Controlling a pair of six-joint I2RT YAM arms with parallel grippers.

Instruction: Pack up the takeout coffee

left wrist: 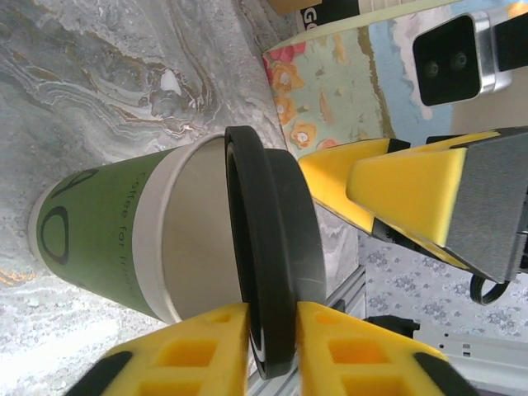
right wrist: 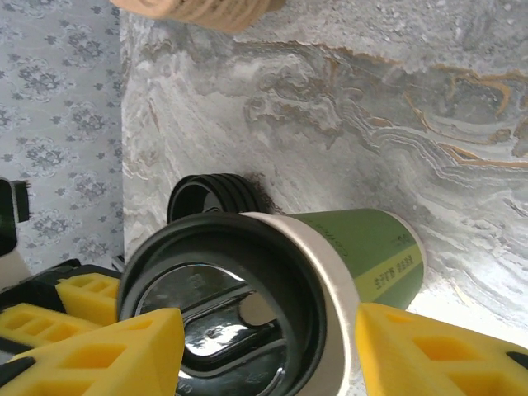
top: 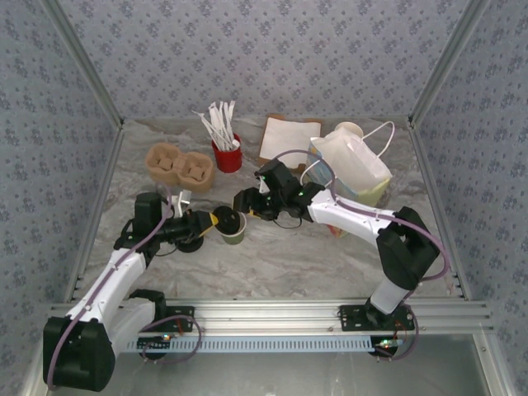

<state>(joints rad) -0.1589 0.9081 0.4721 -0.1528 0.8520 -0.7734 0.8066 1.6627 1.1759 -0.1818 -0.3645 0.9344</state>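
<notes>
Toward the far left of the marble table (top: 330, 264) lies a brown cup carrier (top: 180, 166). Nearer, the left gripper (left wrist: 272, 312) reaches to the right. Its yellow fingers (left wrist: 206, 346) stand on both sides of the rim of the black lid (left wrist: 276, 239), very close to it, and I cannot tell whether they press it. The lid sits tilted on the takeout coffee (top: 233, 228), which stands upright near the middle of the table, and some of the cream inner wall shows. A stack of loose lids (right wrist: 210, 195) lies just beside the cup. Farther back is a red cup (top: 228, 157) with white sticks (top: 219, 124). The right gripper (right wrist: 266, 318) hangs over the lid with its jaws apart, holding nothing. The paper bag (top: 356, 165) is at the far right.
</notes>
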